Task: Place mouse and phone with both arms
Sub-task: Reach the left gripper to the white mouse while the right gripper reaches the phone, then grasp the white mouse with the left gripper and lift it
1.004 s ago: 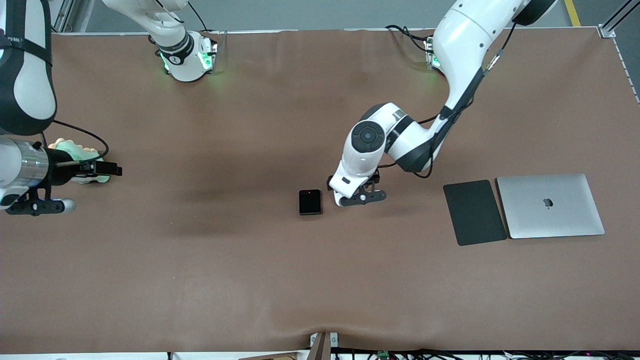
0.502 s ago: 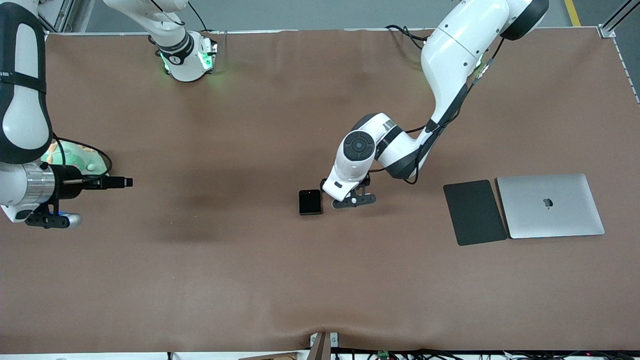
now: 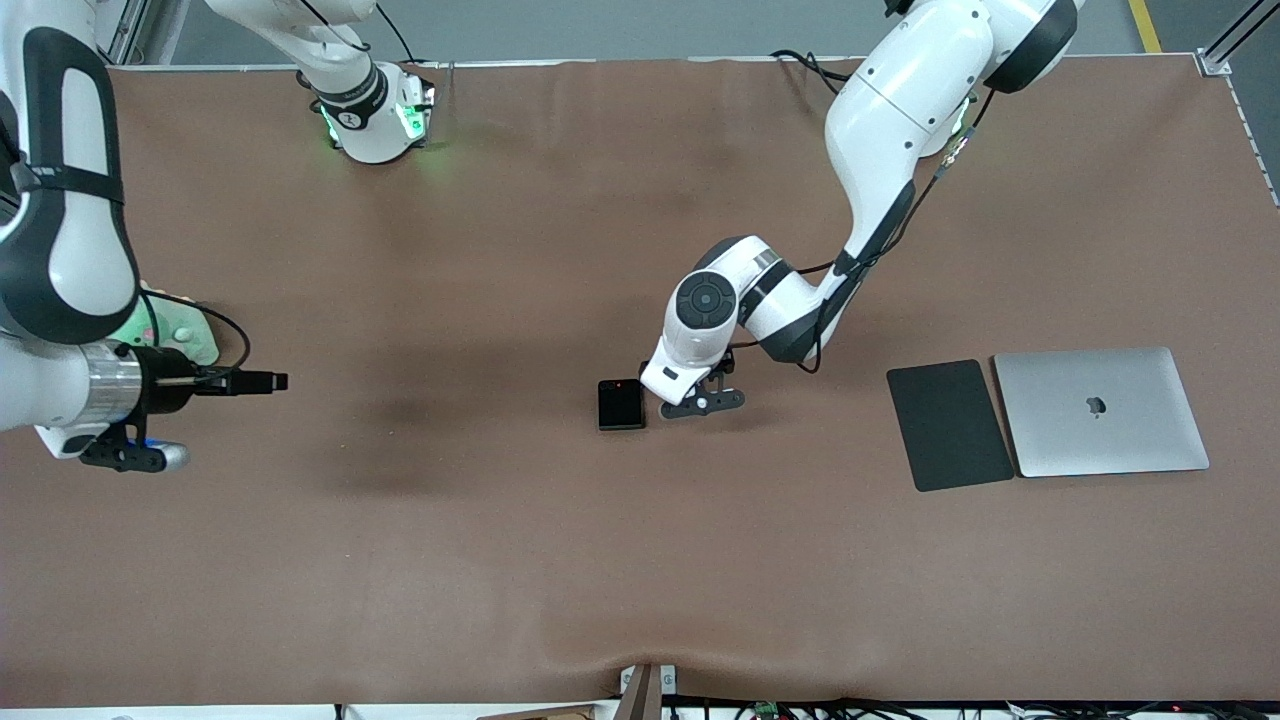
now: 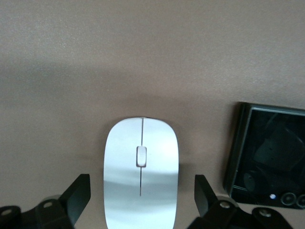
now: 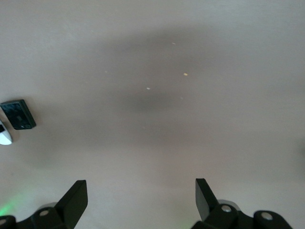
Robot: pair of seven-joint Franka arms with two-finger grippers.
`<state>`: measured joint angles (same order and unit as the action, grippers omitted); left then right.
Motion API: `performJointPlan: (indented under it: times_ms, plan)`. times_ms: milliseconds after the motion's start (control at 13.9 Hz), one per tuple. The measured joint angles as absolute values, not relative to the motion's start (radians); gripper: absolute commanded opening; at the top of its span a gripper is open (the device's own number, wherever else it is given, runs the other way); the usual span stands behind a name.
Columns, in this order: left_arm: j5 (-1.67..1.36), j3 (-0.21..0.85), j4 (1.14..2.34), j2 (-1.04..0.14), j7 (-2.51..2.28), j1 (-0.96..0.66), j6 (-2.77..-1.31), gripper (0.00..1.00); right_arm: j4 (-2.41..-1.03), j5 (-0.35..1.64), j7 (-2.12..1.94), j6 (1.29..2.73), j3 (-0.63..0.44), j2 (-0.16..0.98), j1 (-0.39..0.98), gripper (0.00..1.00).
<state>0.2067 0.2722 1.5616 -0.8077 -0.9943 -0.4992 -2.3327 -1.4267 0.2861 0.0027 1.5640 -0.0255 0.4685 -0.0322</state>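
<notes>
The white mouse (image 4: 141, 176) lies on the brown table, right beside the black phone (image 3: 621, 404) on the side toward the left arm's end. In the front view the left hand hides the mouse. My left gripper (image 3: 700, 400) is down around it, open, one black finger (image 4: 78, 191) on each side with a gap to the mouse's shell. The phone (image 4: 267, 157) lies just outside those fingers. My right gripper (image 3: 275, 381) hangs open over bare table near the right arm's end, nothing between its fingers (image 5: 76, 195); the phone (image 5: 18, 115) shows small in its view.
A matte dark grey pad (image 3: 948, 424) and a closed silver laptop (image 3: 1100, 411) lie side by side toward the left arm's end. A pale green object (image 3: 190, 340) sits partly hidden under the right arm. Bare brown table (image 3: 450, 540) stretches between the grippers.
The left hand has shifted a little toward the phone. The right gripper has travelled away from the pale green object, toward the middle of the table.
</notes>
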Motion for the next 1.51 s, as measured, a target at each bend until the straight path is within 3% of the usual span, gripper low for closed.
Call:
performJointPlan:
  times_ms: [287, 860, 1506]
  plan:
    - [0.207, 0.26, 1.548, -0.817, -0.995, -0.509, -2.333, 0.87, -1.432, 0.324, 0.009, 1.567, -0.026, 0.496, -0.025, 1.0]
    - [0.209, 0.258, 1.539, -0.821, -0.995, -0.509, -2.333, 0.66, -1.43, 0.354, 0.026, 1.585, -0.024, 0.496, -0.003, 1.0]
    - [0.248, 0.256, 1.533, -0.821, -0.995, -0.509, -2.333, 0.61, -1.423, 0.362, 0.242, 1.722, -0.021, 0.496, 0.169, 1.0]
